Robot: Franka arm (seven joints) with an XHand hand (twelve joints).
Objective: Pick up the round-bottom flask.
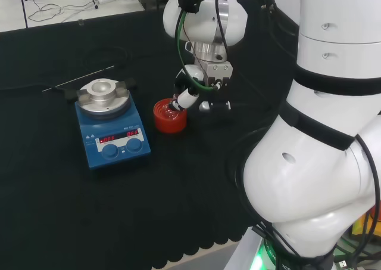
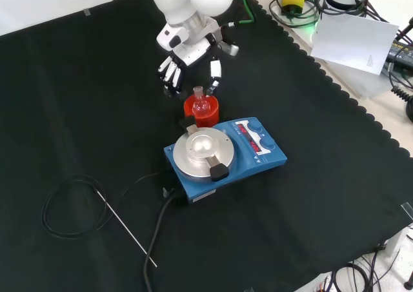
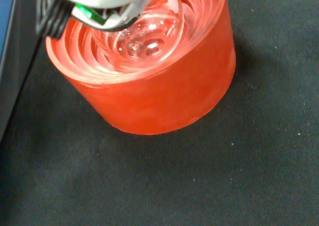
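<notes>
A clear round-bottom flask [image 2: 200, 103] stands upright in a red ribbed ring stand [image 2: 210, 111], close behind the blue stirrer in the front view. The wrist view looks down on its glass bulb [image 3: 145, 39] resting in the stand [image 3: 164, 96]. The hand [image 2: 189, 55] hangs just above and behind the flask, open. Its fingers [image 2: 170, 74] point down on one side and the thumb [image 2: 215, 70] on the other, neither curled round the glass. In the head view one fingertip [image 1: 177, 105] reaches down to the top of the stand [image 1: 169, 120]; whether it touches the flask cannot be told.
A blue magnetic stirrer [image 2: 251, 151] with a round silver plate [image 2: 203, 149] stands right next to the stand. Its black cable [image 2: 71, 202] coils on the cloth beside a thin metal rod [image 2: 126, 229]. The cloth's scalloped edge [image 2: 335, 79] runs along the front view's right.
</notes>
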